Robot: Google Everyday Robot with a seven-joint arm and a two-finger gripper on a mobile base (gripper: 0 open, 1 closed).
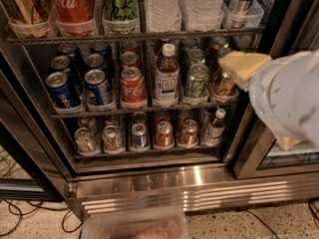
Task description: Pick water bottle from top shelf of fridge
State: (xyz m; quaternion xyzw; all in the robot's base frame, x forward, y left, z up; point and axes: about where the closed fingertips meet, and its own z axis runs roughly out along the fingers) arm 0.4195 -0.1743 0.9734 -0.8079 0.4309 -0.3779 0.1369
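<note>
The fridge (149, 180) stands open in front of me with its wire racks in view. On the top shelf (134, 36) the water bottle (162, 9) is a clear ribbed bottle between a green tall can (119, 6) and a wider clear ribbed bottle (204, 4). Only its lower part shows. My gripper (240, 66) comes in from the right on a white-covered arm (289, 98). Its tan tip points left in front of the right end of the middle rack, below and to the right of the water bottle, with nothing visibly in it.
A red cola can (75, 6) and a gold can (25, 6) stand at the top shelf's left. The middle rack holds soda cans and a brown-drink bottle (166, 76). Short cans fill the lower rack. The fridge's dark door frame (259, 148) is at right. Cables (20, 218) lie on the floor.
</note>
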